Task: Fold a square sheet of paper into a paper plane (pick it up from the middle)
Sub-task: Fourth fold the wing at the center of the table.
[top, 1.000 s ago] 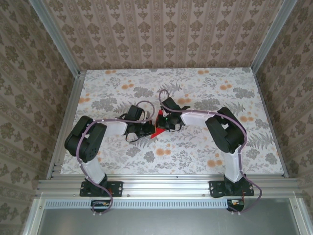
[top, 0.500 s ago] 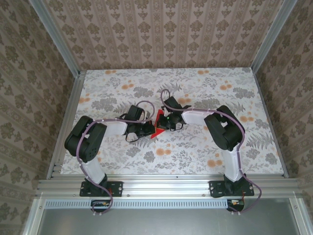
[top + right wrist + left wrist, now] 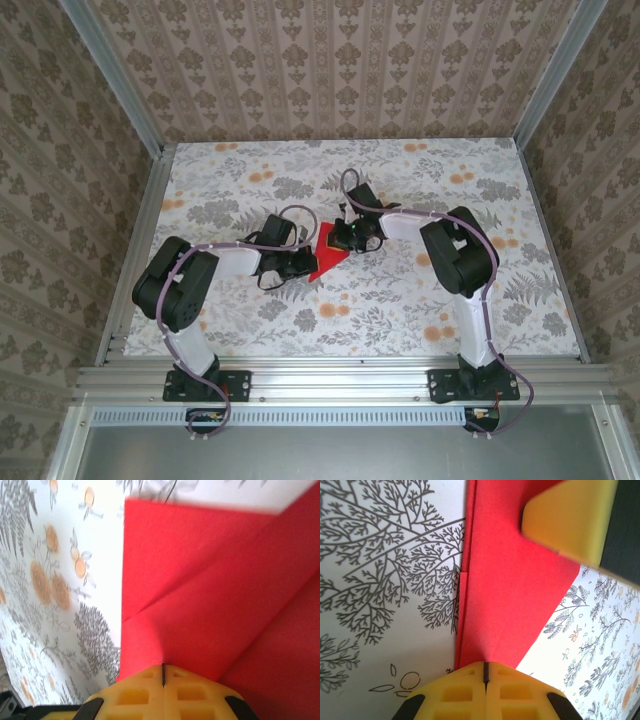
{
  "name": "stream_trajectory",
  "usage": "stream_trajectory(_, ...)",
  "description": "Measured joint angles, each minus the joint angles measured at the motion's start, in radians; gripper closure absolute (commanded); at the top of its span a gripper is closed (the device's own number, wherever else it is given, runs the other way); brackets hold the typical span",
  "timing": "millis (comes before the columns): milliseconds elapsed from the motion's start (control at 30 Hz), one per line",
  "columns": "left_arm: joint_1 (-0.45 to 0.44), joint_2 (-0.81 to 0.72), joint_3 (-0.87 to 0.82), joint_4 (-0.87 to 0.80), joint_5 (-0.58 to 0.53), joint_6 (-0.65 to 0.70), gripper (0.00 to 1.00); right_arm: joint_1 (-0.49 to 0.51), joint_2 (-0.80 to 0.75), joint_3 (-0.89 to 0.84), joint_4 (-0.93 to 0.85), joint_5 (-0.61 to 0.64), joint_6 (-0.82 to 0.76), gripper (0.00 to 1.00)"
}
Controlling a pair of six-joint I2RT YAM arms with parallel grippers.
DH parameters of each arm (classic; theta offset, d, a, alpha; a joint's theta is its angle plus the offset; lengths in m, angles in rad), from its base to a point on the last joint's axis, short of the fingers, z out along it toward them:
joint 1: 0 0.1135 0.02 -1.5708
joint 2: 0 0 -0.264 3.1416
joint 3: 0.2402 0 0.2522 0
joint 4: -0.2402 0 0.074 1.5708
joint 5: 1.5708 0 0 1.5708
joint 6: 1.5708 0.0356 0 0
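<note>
The square sheet of paper (image 3: pixel 328 262) is bright red, folded with creases, and lies mid-table between both grippers. My left gripper (image 3: pixel 308 264) comes at it from the left, and in the left wrist view its yellow jaws (image 3: pixel 485 672) are shut on the paper's (image 3: pixel 510 590) near end. My right gripper (image 3: pixel 342 242) sits at the paper's far right corner. The right wrist view has its jaws (image 3: pixel 163 675) shut on a creased flap of the paper (image 3: pixel 210 595). A yellow fingertip (image 3: pixel 570 520) of the right gripper pokes into the left wrist view at top right.
The floral table (image 3: pixel 400 300) is boxed in by patterned walls at the back and sides, with metal rails (image 3: pixel 140 250) along the left and right edges. Both arms reach inward from their bases (image 3: pixel 200 380) at the near edge, elbows bent outward.
My right gripper has moved back and to the right, and more red paper now shows stretched between the two grippers. The left arm has stayed put.
</note>
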Motion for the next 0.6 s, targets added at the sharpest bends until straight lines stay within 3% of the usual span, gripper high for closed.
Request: stream_trajectory(600,-0.003,-0.005,-0.001,-0.012,0.0,0.022,1.0,-0.152,0.078,0.178,-0.068,0.087,-0.051,0.94)
